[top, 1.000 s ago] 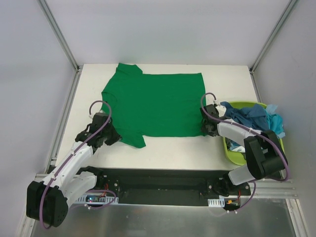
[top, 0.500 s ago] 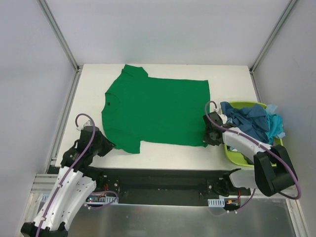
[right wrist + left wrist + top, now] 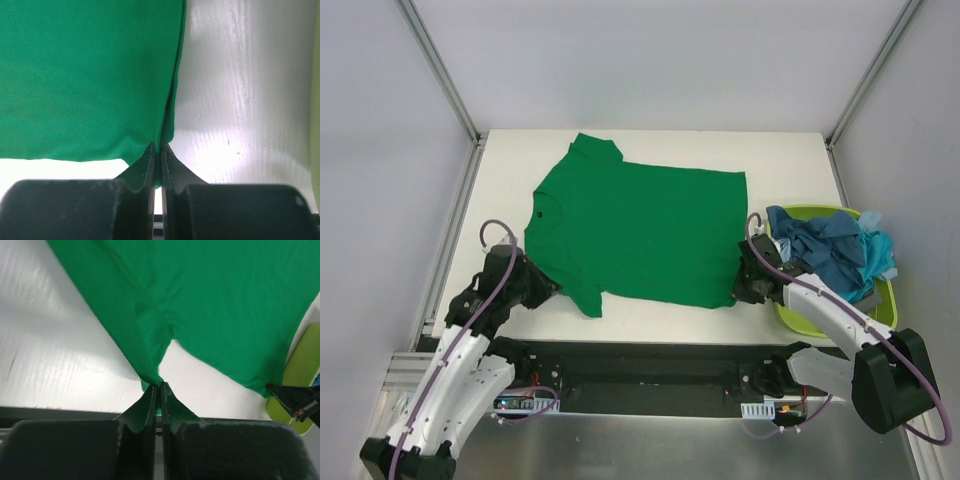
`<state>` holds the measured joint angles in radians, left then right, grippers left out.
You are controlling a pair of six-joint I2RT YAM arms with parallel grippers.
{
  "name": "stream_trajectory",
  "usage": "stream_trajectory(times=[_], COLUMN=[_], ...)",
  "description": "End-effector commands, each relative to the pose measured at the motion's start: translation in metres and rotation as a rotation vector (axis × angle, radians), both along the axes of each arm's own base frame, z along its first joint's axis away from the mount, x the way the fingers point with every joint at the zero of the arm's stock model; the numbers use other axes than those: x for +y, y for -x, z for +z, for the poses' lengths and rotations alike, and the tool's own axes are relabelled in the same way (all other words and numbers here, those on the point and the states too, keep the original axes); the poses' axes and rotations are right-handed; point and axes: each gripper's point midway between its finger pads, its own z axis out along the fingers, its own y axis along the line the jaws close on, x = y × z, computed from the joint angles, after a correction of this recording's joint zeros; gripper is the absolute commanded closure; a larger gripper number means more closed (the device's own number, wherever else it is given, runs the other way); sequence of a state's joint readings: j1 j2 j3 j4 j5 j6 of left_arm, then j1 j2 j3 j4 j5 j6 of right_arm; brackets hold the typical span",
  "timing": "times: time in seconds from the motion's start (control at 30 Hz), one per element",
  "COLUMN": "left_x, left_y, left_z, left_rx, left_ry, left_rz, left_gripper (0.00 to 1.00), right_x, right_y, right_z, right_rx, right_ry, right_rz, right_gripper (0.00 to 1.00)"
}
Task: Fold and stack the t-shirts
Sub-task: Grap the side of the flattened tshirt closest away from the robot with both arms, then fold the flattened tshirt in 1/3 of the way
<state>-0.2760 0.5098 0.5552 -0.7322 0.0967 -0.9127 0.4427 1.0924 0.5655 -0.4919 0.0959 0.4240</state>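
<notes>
**Inspector:** Since 1 second ago the green t-shirt has been drawn toward the near edge of the worktop. It now lies open and flat, collar to the left, and both sleeves show. Both arms have pulled back with it.

**Assessor:** State of the pincers?

**Inspector:** The left pincer is clamped on a thin pinch of the near sleeve. The right pincer is clamped on the near hem corner. In both wrist views the jaws meet with only a sliver of cloth between them.

**Assessor:** Position of the garment relative to them?

**Inspector:** It spreads away from both pincers, taut at the 2 held points, with the body lying flat between and beyond them. In the top view its far edge runs slightly askew.

**Assessor:** Hazards?

**Inspector:** I judge 3.
- The bites are shallow, so a sharp lift or pull could strip the cloth from either pincer.
- Unequal travel of the 2 arms would skew the garment further and spoil the fold line.
- The right arm works just beside the basket, which holds the teal-blue shirt and the turquoise shirt. A wide swing could knock it or snag that cloth.
</notes>
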Motion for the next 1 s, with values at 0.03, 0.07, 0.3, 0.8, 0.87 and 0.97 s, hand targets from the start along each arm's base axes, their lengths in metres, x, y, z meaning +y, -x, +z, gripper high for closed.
stream_trajectory(times=[0.03, 0.07, 0.3, 0.8, 0.87, 0.97], left_x=[-0.013, -0.014, -0.021, -0.021, -0.024, -0.020], left_y=[-0.065, -0.075, -0.139, -0.263, -0.275, -0.287], left_z=[0.057, 0.060, 0.081, 0.091, 0.089, 0.081], left_rx=[-0.211, -0.216, -0.259, -0.342, -0.354, -0.340], left_ry=[-0.011, -0.021, -0.126, -0.258, -0.261, -0.251], left_rz=[-0.029, -0.029, -0.063, -0.140, -0.174, -0.185], left_gripper=[1.00, 1.00, 1.00, 1.00, 1.00, 1.00], right_x=[0.008, 0.008, -0.001, -0.010, -0.013, -0.018], right_y=[-0.020, -0.023, -0.057, -0.124, -0.130, -0.137], right_z=[0.023, 0.025, 0.042, 0.043, 0.043, 0.043], right_rx=[0.000, 0.002, -0.014, 0.028, 0.027, 0.020], right_ry=[-0.021, -0.021, -0.029, -0.017, -0.005, 0.020], right_rz=[0.001, -0.006, -0.047, -0.090, -0.102, -0.120], right_gripper=[0.94, 0.94, 0.95, 0.94, 0.94, 0.94])
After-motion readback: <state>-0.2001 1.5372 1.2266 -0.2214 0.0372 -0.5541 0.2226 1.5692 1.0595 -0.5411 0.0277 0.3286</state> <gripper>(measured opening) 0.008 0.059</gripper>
